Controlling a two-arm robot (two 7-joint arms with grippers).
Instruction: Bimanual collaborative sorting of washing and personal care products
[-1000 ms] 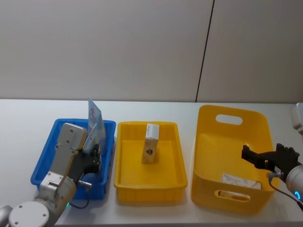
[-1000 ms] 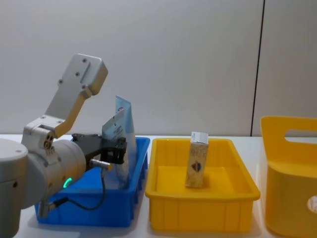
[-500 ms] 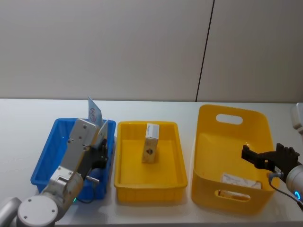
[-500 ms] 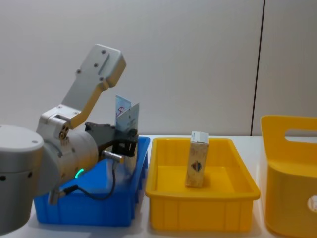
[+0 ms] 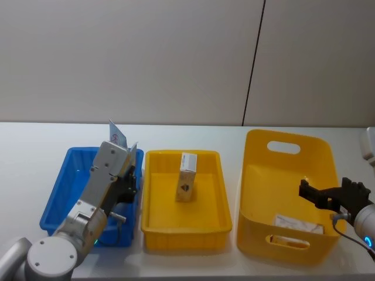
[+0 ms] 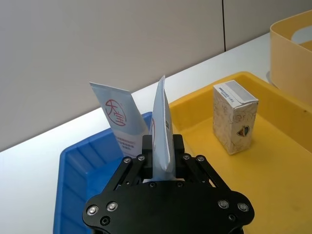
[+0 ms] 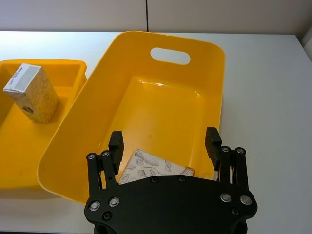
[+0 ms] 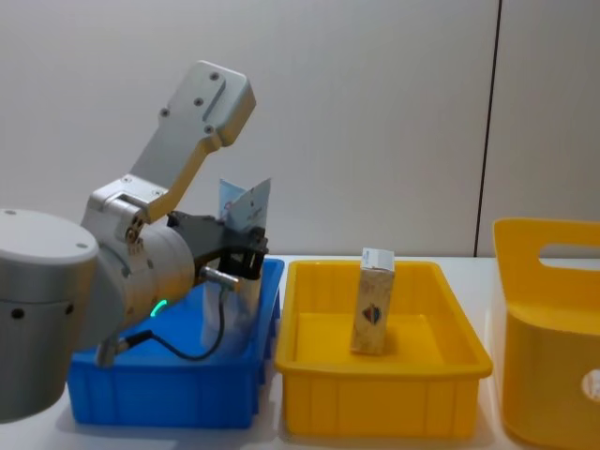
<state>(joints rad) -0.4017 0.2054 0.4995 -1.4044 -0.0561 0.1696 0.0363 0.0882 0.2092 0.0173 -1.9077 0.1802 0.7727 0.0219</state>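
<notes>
Within our left gripper [image 6: 161,146] — clamped shut on it — the refill pouch [image 6: 162,122] stands on end above the blue bin [image 6: 80,165]. Just beyond leans the tube [image 6: 119,119]; off to its side the carton [image 6: 234,119] stands in the yellow tray [image 6: 285,151]. Our right gripper [image 7: 164,140] hangs open over the yellow basket [image 7: 214,48], well apart.

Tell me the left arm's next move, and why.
Probably carry it over the yellow tray, which has room beside the carton: the left gripper is shut on the pouch at the blue bin's edge. The right gripper hovers over the basket.
</notes>
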